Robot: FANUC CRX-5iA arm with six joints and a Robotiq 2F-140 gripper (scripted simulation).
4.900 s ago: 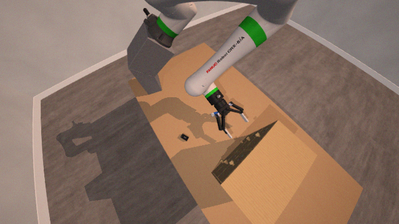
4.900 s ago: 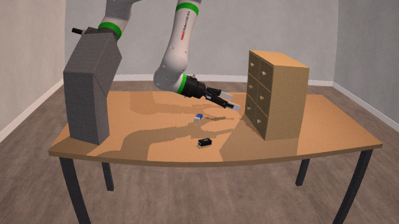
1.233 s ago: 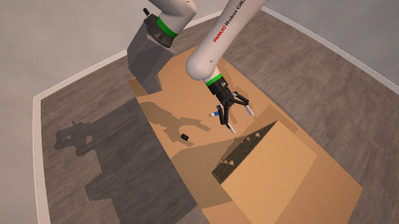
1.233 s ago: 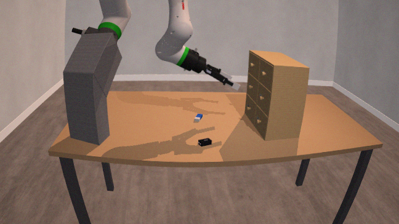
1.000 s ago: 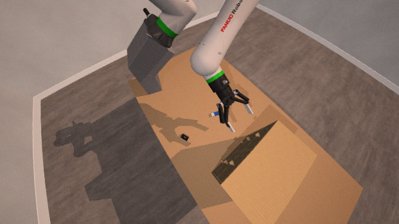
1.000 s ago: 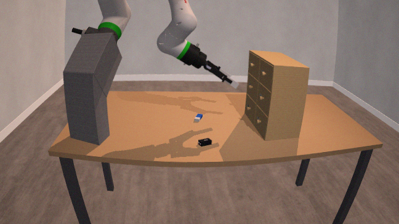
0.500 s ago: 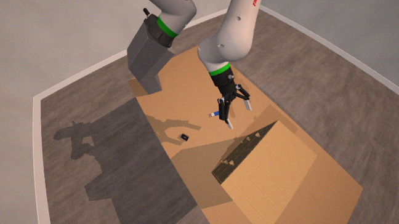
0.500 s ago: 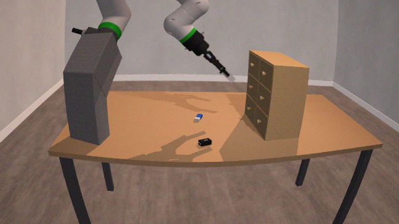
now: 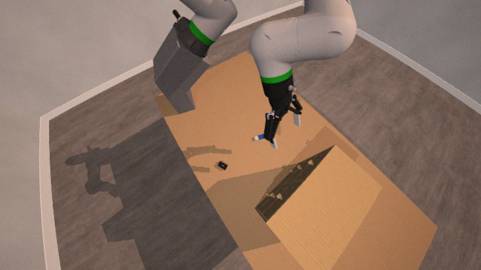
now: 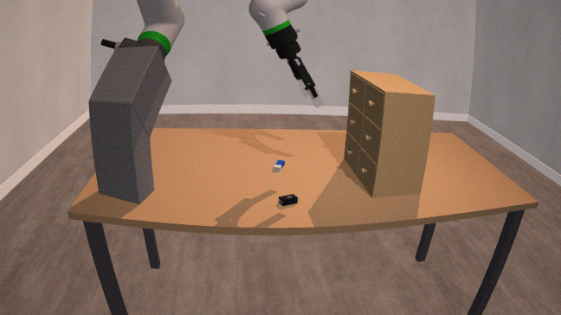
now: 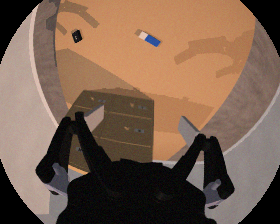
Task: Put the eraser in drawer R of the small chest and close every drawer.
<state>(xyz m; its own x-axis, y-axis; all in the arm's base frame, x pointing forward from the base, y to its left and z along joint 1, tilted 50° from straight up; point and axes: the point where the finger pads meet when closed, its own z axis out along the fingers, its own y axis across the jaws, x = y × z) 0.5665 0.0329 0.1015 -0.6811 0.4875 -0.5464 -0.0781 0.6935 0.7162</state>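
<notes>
The eraser (image 9: 258, 138) (image 10: 279, 164) (image 11: 148, 38), white with a blue end, lies flat near the middle of the table (image 9: 223, 99) (image 10: 190, 180). The small wooden chest (image 9: 326, 199) (image 10: 400, 137) (image 11: 120, 123) stands upright on the right side. It has two columns of drawers with small knobs, and all of them look pushed in. I cannot read the drawer marks. My gripper (image 9: 285, 132) (image 10: 315, 95) (image 11: 141, 117) is open and empty. It hangs in the air, tilted down towards the chest front, well above the table, between the eraser and the chest.
A small black block (image 9: 222, 165) (image 10: 287, 199) (image 11: 76, 35) lies near the table's front edge, left of the chest. The robot's grey base box (image 9: 178, 69) (image 10: 125, 124) stands at the table's left end.
</notes>
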